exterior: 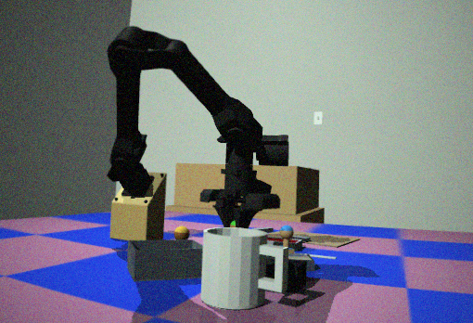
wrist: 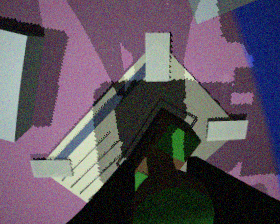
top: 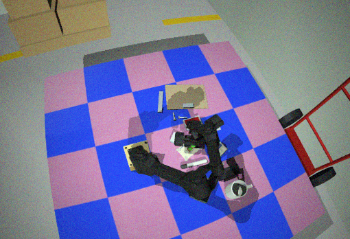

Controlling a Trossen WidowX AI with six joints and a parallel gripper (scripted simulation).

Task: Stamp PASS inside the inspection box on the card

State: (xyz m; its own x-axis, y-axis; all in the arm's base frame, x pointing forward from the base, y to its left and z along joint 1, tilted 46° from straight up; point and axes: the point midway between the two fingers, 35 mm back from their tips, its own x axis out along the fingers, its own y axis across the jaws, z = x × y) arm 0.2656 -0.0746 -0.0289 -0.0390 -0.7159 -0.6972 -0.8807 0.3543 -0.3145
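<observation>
The card [top: 186, 155] [wrist: 87, 165] lies under my gripper, with a blue stripe, printed lines and pale blocks around its edges. The box outline [wrist: 180, 109] shows partly around the stamp; its inside is mostly hidden, and no print can be made out. My gripper [exterior: 236, 225] is shut on the green-topped stamp [top: 191, 148] [exterior: 233, 224] [wrist: 178, 145], low over the box. The stamp's dark block overlaps the box in the wrist view; whether it touches the card cannot be told. The red ink pad [top: 193, 120] [exterior: 283, 239] is partly hidden beyond the arm.
A white mug [top: 232, 191] [exterior: 232, 269] stands near the arm, beside a grey bin [exterior: 162, 262] in the exterior view. A blue-topped stamp [exterior: 286, 231] and an orange ball [exterior: 181, 232] stand behind. A marker [top: 197, 163] lies by the card; a tan board [top: 172, 92] lies beyond the pad.
</observation>
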